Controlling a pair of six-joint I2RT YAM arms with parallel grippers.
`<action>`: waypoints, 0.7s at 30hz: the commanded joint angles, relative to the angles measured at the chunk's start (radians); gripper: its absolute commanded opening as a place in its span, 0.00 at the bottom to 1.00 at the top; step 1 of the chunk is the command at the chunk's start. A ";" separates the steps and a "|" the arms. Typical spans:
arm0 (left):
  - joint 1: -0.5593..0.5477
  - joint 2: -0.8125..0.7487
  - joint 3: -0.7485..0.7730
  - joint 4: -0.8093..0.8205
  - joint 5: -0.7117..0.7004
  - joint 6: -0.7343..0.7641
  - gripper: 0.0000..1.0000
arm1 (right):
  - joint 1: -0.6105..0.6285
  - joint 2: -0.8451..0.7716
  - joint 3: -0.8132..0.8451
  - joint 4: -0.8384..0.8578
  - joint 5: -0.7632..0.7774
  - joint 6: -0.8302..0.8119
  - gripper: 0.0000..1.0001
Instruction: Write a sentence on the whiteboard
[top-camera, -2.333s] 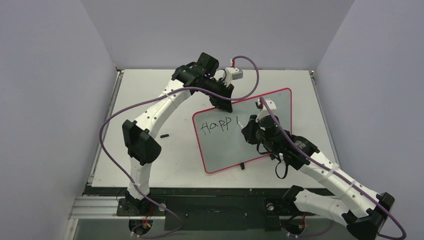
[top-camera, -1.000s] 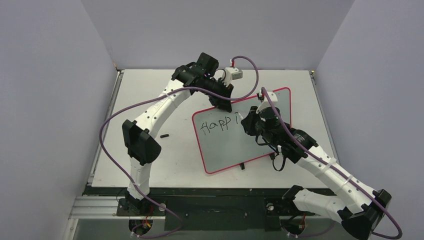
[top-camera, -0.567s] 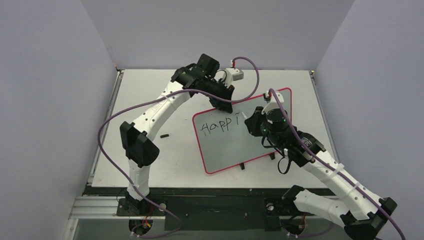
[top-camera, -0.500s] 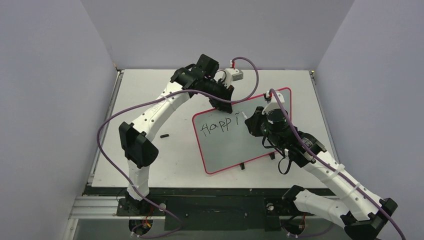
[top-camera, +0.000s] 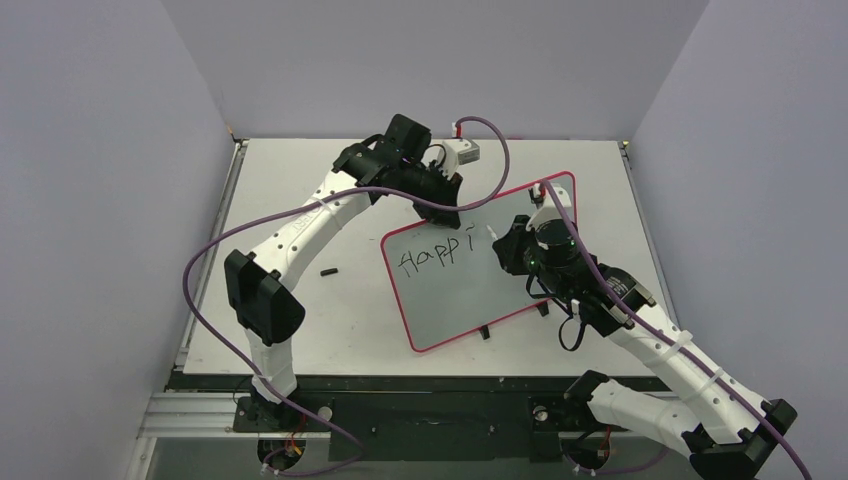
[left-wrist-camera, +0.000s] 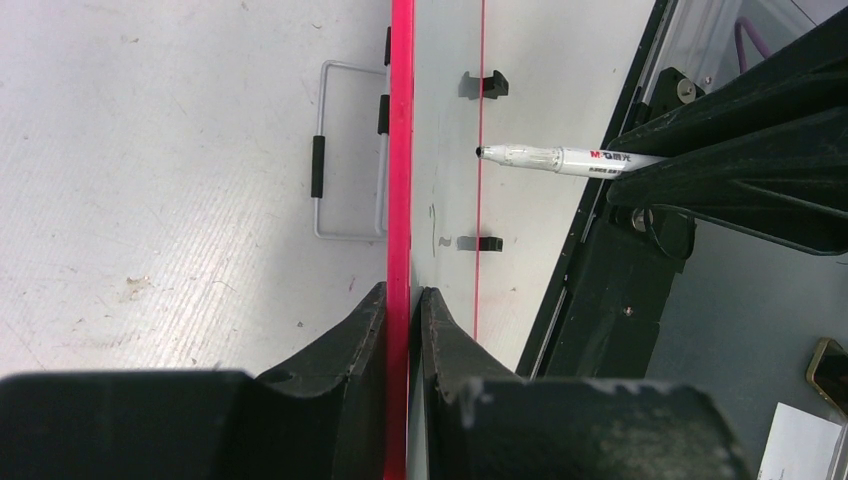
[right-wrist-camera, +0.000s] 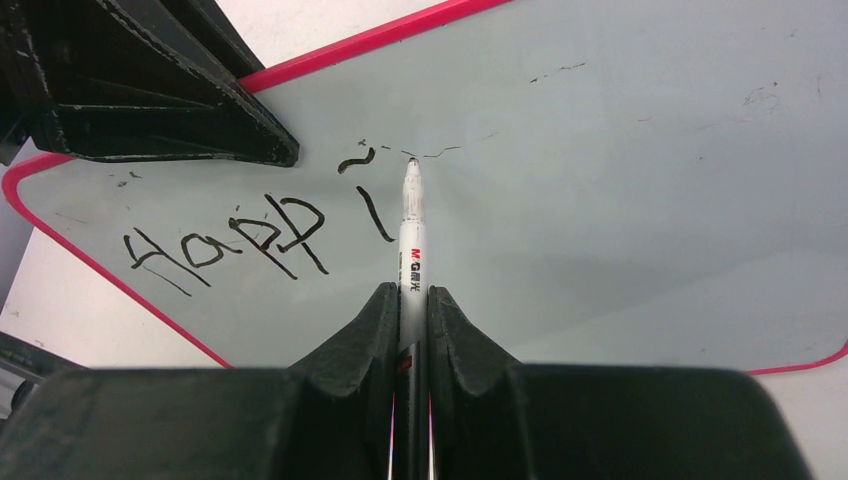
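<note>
The whiteboard (top-camera: 450, 290), white with a thin red rim, stands tilted on the table. My left gripper (top-camera: 447, 214) is shut on its top edge; the left wrist view shows the red rim (left-wrist-camera: 401, 150) pinched between the jaws. The sentence (top-camera: 432, 256) reads "Happi" in black, also in the right wrist view (right-wrist-camera: 255, 235). My right gripper (top-camera: 508, 248) is shut on a white marker (right-wrist-camera: 411, 225); its tip sits just right of the "i". The marker also shows in the left wrist view (left-wrist-camera: 560, 158).
A small black piece (top-camera: 328, 271) lies on the table left of the board. The board's wire stand (left-wrist-camera: 335, 165) shows behind it. Two black tabs (top-camera: 484, 331) sit on its lower edge. Grey walls enclose the table on three sides.
The "i" got its dot stroke above it. My right gripper then lifted and shifted right with the marker. My left arm nudged the board slightly left.
</note>
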 joint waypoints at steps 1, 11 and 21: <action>0.014 -0.046 0.014 0.087 -0.032 0.034 0.00 | -0.005 -0.016 0.025 -0.006 0.014 -0.019 0.00; 0.005 -0.001 0.061 0.036 0.019 0.057 0.00 | -0.005 0.008 0.034 -0.010 -0.034 -0.031 0.00; -0.003 0.005 0.070 0.025 0.023 0.066 0.00 | -0.006 0.049 0.049 -0.009 -0.030 -0.028 0.00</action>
